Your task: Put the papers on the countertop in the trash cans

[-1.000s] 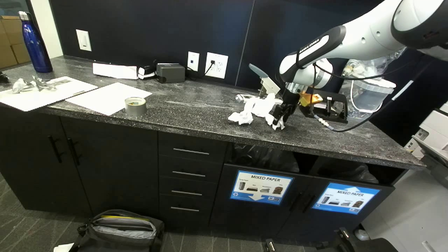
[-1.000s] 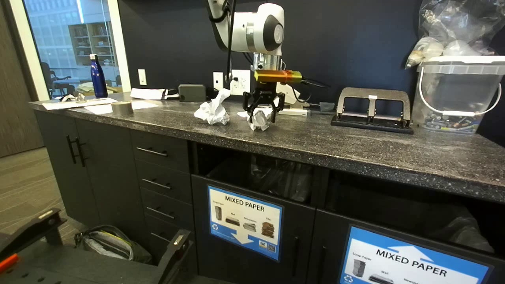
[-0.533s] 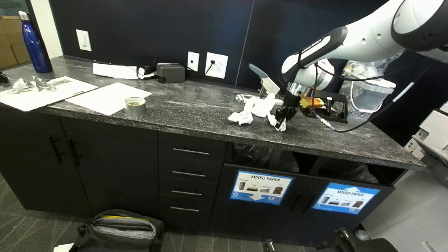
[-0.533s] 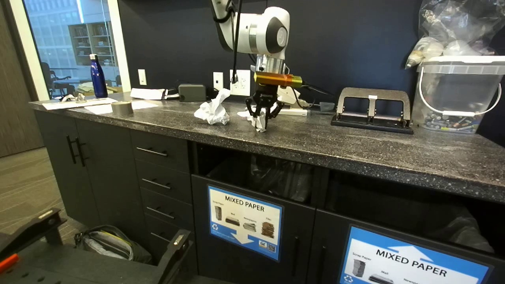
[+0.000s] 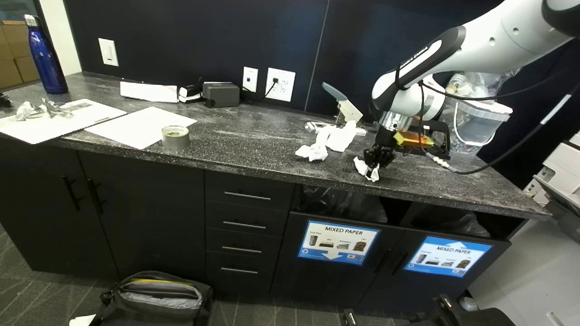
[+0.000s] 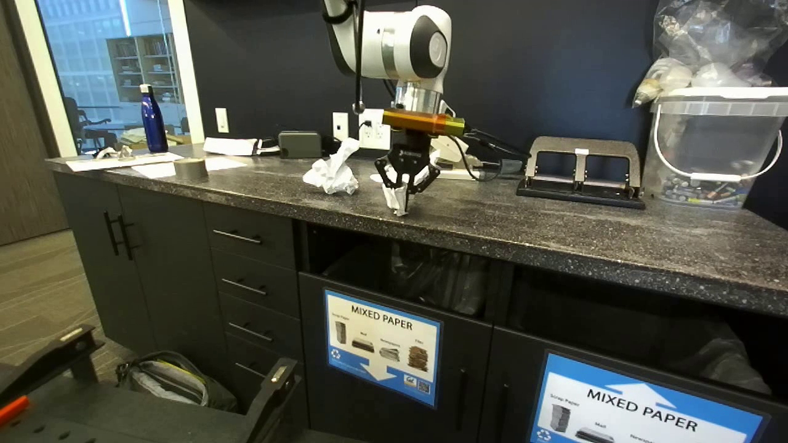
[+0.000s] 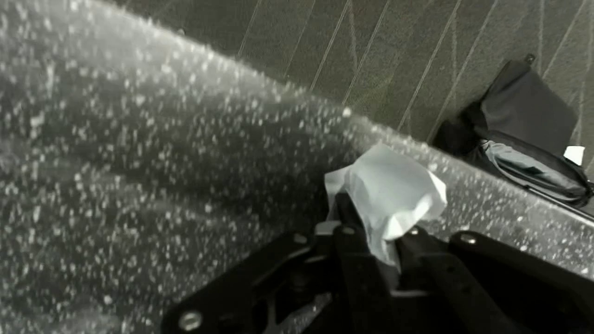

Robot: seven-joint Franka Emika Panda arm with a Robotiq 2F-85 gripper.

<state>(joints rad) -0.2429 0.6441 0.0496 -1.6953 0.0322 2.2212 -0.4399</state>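
In an exterior view, a long dark speckled desk (image 5: 253,151) runs over black cabinets (image 5: 154,194); from two o'clock a white robot arm (image 5: 480,53) reaches down, and its black claw (image 5: 372,170), at three o'clock near the front edge, is clenched around a crumpled paper wad (image 5: 361,166); loose wads (image 5: 340,136) lie on the desk at ten o'clock from the claw; far out at nine o'clock, crumpled scraps (image 5: 27,110) rest on a flat white sheet (image 5: 36,130), with a roll of tape (image 5: 176,138) nearer the middle; two black trash cans (image 5: 317,283), labelled MIXED PAPER, stand below the desk at four and five o'clock.

In an exterior view, a hole punch (image 6: 579,169) stands at three o'clock from the claw, with a clear bucket (image 6: 702,147) just beyond it; the gripped wad pokes out below the claw; whether it touches the desk cannot be told; a loose, twisted wad (image 6: 332,175) sits between nine and ten o'clock from the claw.

In the wrist view, the claw comes in from five o'clock, its fingers (image 7: 355,255) pinching the wad close to the desk's edge; past that edge, at three o'clock, an open bag (image 7: 529,120) lies on the carpet (image 7: 417,46).
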